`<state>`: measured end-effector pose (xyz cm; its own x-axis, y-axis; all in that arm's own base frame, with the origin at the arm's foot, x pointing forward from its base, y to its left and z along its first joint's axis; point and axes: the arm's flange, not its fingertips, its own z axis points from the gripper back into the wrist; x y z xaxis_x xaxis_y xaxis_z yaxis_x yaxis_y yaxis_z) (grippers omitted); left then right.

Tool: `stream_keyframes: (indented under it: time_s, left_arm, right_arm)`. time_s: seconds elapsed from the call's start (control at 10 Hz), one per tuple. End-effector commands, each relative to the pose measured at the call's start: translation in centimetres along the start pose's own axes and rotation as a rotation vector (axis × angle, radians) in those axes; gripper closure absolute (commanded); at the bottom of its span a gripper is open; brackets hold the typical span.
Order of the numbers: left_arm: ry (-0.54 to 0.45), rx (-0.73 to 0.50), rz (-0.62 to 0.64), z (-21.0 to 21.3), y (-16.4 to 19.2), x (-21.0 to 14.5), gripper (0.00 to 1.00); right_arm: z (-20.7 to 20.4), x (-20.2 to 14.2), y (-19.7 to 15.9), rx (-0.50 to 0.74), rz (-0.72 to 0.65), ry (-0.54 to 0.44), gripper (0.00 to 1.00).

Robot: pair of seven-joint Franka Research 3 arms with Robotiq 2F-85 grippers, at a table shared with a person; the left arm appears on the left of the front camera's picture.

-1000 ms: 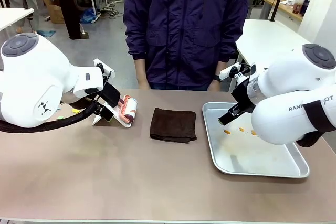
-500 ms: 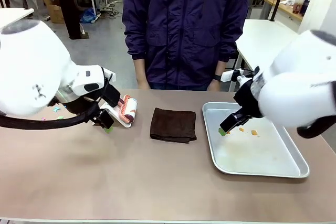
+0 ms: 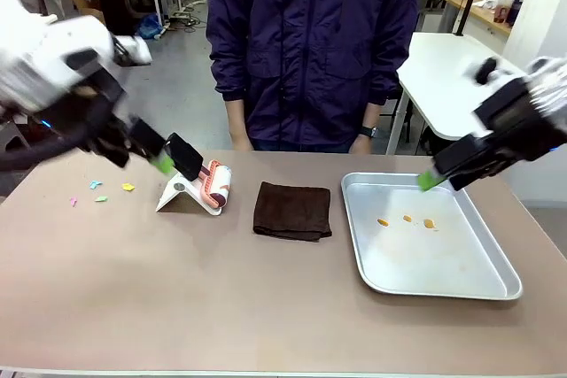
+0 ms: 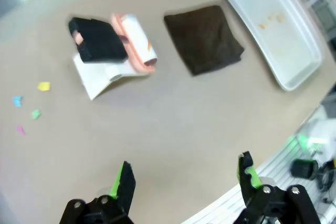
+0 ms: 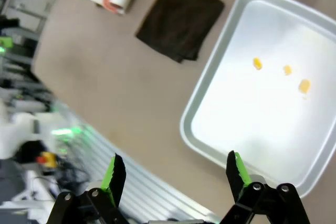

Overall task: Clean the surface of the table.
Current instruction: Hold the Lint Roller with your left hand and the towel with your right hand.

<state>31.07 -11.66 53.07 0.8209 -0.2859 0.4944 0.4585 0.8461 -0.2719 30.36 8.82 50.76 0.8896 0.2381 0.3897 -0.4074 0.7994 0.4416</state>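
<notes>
Two robot arms hang over the smooth brownish-taupe surface (image 3: 221,298), which spans the foreground between them and a person in a dark jacket (image 3: 314,50) at its far edge, with the cleaning apparently not yet begun. The left tool (image 4: 185,174) and right tool (image 5: 174,171) are both spread wide with nothing between their green pads. Small coloured paper scraps (image 3: 128,187) lie at the left end, near a peach-and-white roller with a black handle (image 3: 215,185) on its white stand. A folded dark brown cloth (image 3: 292,211) lies mid-surface, beside a shiny rectangular metal tray (image 3: 443,263) holding three orange crumbs (image 5: 286,70). The next move likely calls for one arm to come down and close on the roller's handle or the cloth before sweeping toward the scraps. The front view blurs both arms. The wrist views, looking down from above, make the finger gaps plain, and the right one sets out the crumbs clearly.
</notes>
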Motion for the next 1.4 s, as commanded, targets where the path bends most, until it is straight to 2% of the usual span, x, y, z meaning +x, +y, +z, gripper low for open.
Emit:
stream_keyframes:
  time_s: [0.0, 0.2, 0.4, 0.6, 0.7, 0.8, 1.0, 1.1, 1.2, 1.3]
  left_arm:
    - [-0.143, -0.160, 0.036, 3.8, 4.6, -6.9, 0.00]
    - [-0.257, -0.231, 0.129, 7.2, 9.5, -11.4, 0.00]
    - [-0.339, -0.280, 0.279, 8.6, 14.9, -16.3, 0.00]
    - [-0.443, -0.368, 0.447, 7.8, 19.9, -20.9, 0.00]
    - [-0.473, -0.387, 0.485, 7.0, 20.9, -22.6, 0.00]
    - [-0.523, -0.406, 0.550, 6.0, 21.4, -23.7, 0.00]
    - [-0.533, -0.392, 0.605, 4.4, 21.4, -23.5, 0.00]
    - [-0.531, -0.354, 0.638, 4.3, 21.5, -23.5, 0.00]
    - [-0.506, -0.399, 0.611, 12.7, 29.1, -22.6, 0.00]
    - [-0.506, -0.399, 0.611, 12.7, 29.1, -22.6, 0.00]
  right_arm:
    - [3.2, -4.7, -4.8, 0.232, -0.165, -0.106, 0.00]
    - [6.5, -8.0, -9.5, 0.382, -0.251, -0.249, 0.00]
    - [8.8, -10.7, -13.9, 0.457, -0.350, -0.357, 0.00]
    - [10.0, -12.6, -18.1, 0.517, -0.443, -0.422, 0.00]
    - [10.2, -13.3, -20.0, 0.547, -0.492, -0.439, 0.00]
    - [10.2, -13.8, -21.8, 0.557, -0.549, -0.454, 0.00]
    - [9.8, -14.1, -23.5, 0.552, -0.595, -0.495, 0.00]
    - [11.1, -14.3, -22.7, 0.543, -0.579, -0.449, 0.00]
    - [11.1, -14.3, -22.7, 0.543, -0.579, -0.449, 0.00]
    - [11.1, -14.3, -22.7, 0.543, -0.579, -0.449, 0.00]
